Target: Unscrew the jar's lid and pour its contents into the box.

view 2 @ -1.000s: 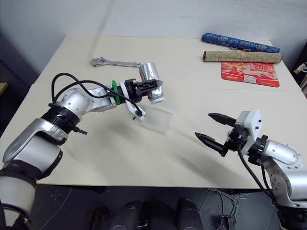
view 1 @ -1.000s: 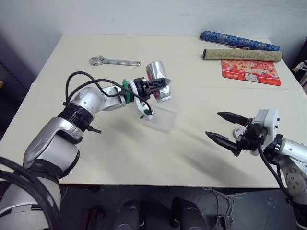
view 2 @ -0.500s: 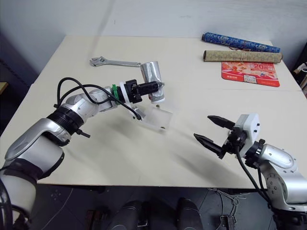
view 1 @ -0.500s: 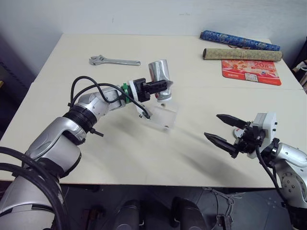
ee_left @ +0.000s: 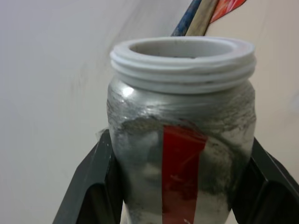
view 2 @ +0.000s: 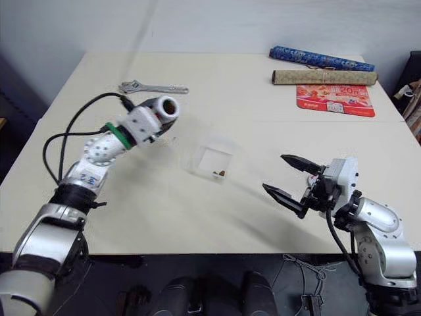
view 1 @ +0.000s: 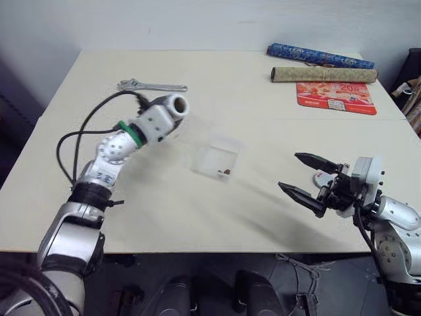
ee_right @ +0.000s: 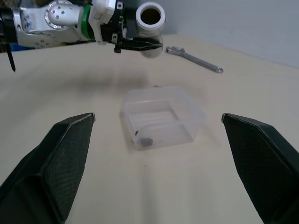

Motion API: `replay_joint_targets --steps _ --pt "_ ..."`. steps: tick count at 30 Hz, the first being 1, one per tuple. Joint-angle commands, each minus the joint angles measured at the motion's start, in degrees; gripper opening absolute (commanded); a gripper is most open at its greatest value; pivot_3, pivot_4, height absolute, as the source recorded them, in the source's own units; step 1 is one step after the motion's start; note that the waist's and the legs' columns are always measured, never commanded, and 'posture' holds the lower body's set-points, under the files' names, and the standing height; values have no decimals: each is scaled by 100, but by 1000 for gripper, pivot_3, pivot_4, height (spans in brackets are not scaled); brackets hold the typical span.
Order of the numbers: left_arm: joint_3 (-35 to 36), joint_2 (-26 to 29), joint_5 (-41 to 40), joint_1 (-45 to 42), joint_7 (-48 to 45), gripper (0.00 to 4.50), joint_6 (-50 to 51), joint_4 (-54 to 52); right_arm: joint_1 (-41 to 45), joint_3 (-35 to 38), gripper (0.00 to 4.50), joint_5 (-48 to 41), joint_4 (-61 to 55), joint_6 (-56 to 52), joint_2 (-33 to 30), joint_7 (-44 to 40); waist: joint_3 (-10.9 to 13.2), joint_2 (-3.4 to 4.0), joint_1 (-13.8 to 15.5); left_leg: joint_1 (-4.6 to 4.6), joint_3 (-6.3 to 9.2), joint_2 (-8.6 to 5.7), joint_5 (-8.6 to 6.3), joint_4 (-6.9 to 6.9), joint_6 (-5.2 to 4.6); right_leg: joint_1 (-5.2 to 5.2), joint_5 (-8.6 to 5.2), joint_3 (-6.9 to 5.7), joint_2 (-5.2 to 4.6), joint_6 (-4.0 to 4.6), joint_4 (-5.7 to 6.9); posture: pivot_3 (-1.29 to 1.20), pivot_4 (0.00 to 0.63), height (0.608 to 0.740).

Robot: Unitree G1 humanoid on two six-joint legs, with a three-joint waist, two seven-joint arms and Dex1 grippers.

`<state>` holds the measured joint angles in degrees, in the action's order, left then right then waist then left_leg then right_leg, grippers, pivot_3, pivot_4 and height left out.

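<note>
My left gripper [ee_left: 182,154] is shut on the whitish jar [ee_left: 182,135] with its red stripe, one black finger [ee_left: 93,186] on each side. The jar [view 1: 172,105] hangs lidless above the table, left of the box, with its open mouth turned upward. The clear box [view 1: 214,155] stands at mid-table with a few brown bits [view 1: 223,172] in its near corner. Near the table's front right, my right gripper [view 1: 289,171] stands open and empty, pointing at the box. A small pale round piece [view 1: 320,176], seemingly the lid, peeks out on the table behind its fingers.
A metal wrench [view 1: 151,85] lies at the back left, just beyond the jar. Two rolled mats [view 1: 320,56] [view 1: 323,74] and a red card [view 1: 335,97] lie at the back right. Bare tabletop surrounds the box.
My left arm swung left, away from above the box, and rolled the jar back from its tipped pose. Brown bits now lie in the box. The right gripper stayed put.
</note>
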<state>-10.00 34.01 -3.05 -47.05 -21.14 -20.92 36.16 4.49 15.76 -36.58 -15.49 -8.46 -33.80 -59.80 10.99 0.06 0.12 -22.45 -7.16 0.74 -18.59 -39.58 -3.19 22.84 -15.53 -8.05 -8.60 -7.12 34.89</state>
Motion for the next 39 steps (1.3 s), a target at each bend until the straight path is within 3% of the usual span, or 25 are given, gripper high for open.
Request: replay_joint_targets --steps 1,4,8,12,18,25,33,39 --pt "1051 176 -1225 773 -325 2317 1602 -1139 34 -47 4450 -130 -103 447 124 -343 0 0 -33 8 1 0 0 0 -1 -8 0 2 0 0 2 0 150 740" --pt "2022 210 -1856 1743 -146 2317 2334 -1875 50 -284 4450 34 -94 831 230 -639 0 -1 -59 19 1 1 0 0 0 -13 0 13 1 0 11 0 150 740" --pt "3033 129 -2305 2846 -103 2317 2483 -2395 108 -528 4450 180 57 1190 360 -834 -1 -2 -55 26 2 6 -4 0 7 -15 0 28 0 1 12 0 150 740" --pt "3259 -67 -1927 3461 58 2317 1947 -2378 140 -646 4450 205 248 1263 359 -901 -4 -7 32 29 12 2 -9 -1 8 -23 0 37 -10 4 9 0 150 740" --pt "3367 -403 -1745 3642 155 2317 1576 -2071 296 -675 4450 193 453 1300 344 -892 -9 -14 109 30 16 -4 -40 0 42 -24 5 45 -19 13 4 0 150 740" --pt "3761 -574 -2059 3703 232 4482 1733 -2064 184 -472 4500 115 333 1222 172 -857 -10 -14 89 29 10 6 -30 1 22 -21 5 34 -7 14 4 0 150 740" --pt "3954 -350 -2226 4597 -252 4482 2161 -2676 -839 379 4500 -68 36 1032 -307 -716 -10 -14 92 30 10 7 -47 13 33 -20 4 45 -10 15 -13 0 150 740" --pt "4021 -327 -2173 5197 -516 4482 2193 -2979 -1569 881 4500 30 361 1356 -289 -872 -11 -16 110 32 9 9 -56 23 47 -23 3 49 -36 17 -53 0 150 740"
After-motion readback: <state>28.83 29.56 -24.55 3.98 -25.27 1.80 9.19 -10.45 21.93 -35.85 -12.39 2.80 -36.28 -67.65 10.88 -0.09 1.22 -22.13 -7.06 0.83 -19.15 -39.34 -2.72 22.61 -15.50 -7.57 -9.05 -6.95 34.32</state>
